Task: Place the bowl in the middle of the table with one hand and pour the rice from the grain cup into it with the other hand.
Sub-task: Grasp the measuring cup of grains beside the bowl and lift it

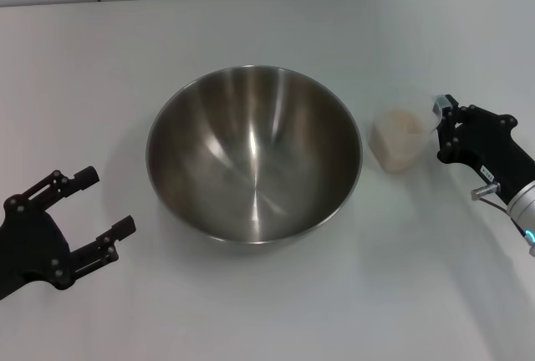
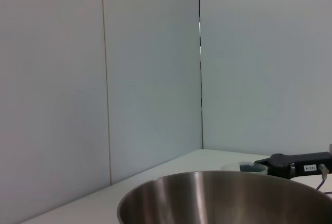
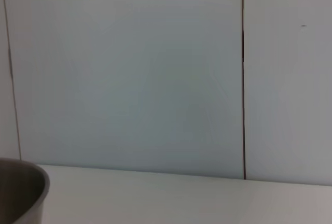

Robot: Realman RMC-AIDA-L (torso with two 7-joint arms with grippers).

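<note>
At centre frame of the head view, the large round stainless-steel mixing bowl [image 1: 255,154] sits on the plain white matte worktop [image 1: 267,311], roughly in the middle, so you may judge the placing step complete. Its shiny interior is bare; no grains lie in it.

To the right of the bowl, just beside its rim but apart from it, stands the small clear rounded-square plastic grain cup [image 1: 401,137], upright and filled with a heap of off-white rice [image 1: 399,122].

The right gripper [image 1: 440,121] is at the right edge of the frame, with its tip against the cup's right side. Its fingers are closing on the cup wall at the rim. The right wrist view shows only the wall and an edge of the bowl [image 3: 21,190].

The left gripper [image 1: 96,211] rests at lower left, well apart from the bowl, with its fingers spread wide and holding nothing.

The step in hand appears to be the grasp of the cup. Next, confirm a firm hold, lift the cup clear of the worktop, carry it left over the bowl's rim, then tilt it so the rice falls inside.
</note>
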